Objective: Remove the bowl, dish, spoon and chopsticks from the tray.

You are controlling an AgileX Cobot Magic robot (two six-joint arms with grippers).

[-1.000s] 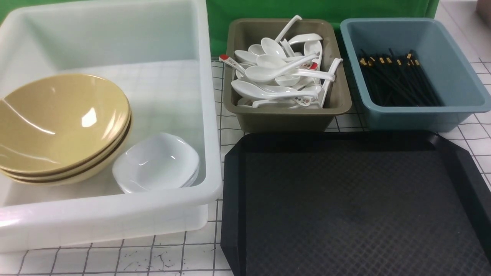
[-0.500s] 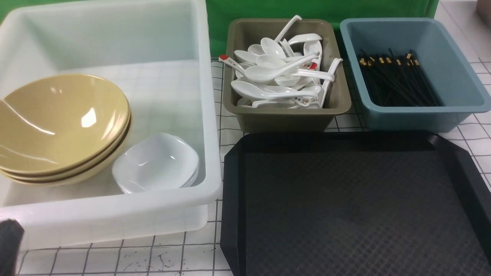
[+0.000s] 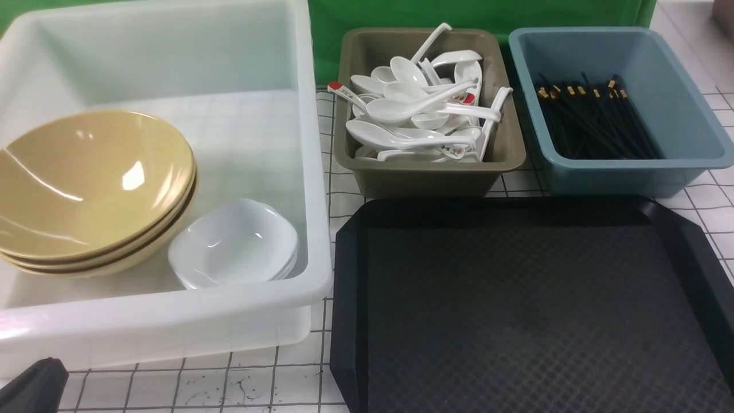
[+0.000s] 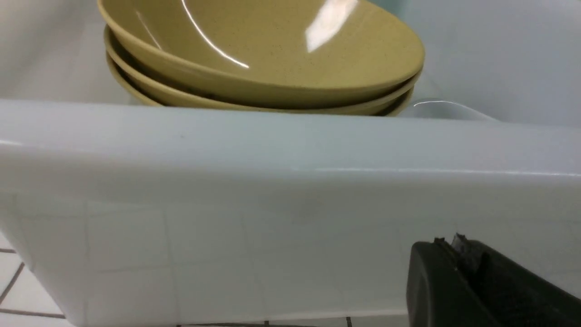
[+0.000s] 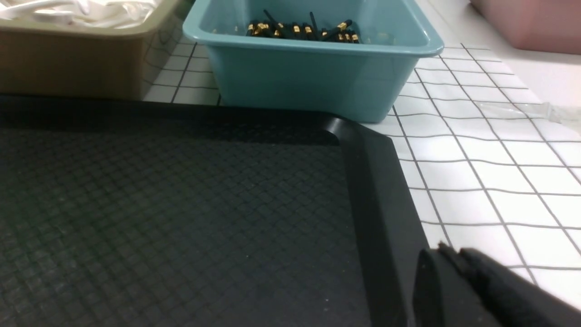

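Front view first: the tray (image 3: 533, 310) sits bare-faced on the gridded worktop (image 3: 189, 384), filling the 4 to 5 o'clock part of the scene. At 9 o'clock, the white tub (image 3: 172, 321) holds a stack of bowls (image 3: 92, 178), with the dishes (image 3: 235, 244) nested just beside them toward 4 o'clock. At 12 o'clock, the olive bin (image 3: 427, 172) is piled with spoons (image 3: 418, 109); at 2 o'clock, the blue bin (image 3: 625, 172) carries the chopsticks (image 3: 593, 123). A dark tip of the left gripper (image 3: 34, 387) pokes in at 7 o'clock, in front of the tub.

Left wrist view: the tub wall (image 4: 272, 195) fills the frame, bowls (image 4: 272, 50) stacked beyond it. The gripper (image 4: 458, 272) shows its fingers pressed together, clenched on nothing.

Right wrist view: tray (image 5: 376, 204) corner, blue bin (image 5: 313, 72) with gold-banded chopsticks (image 5: 302, 31) just past it, olive bin (image 5: 77, 63) alongside. The right gripper (image 5: 454, 281) hangs over the tray's rim, fingers slightly open, holding nothing.
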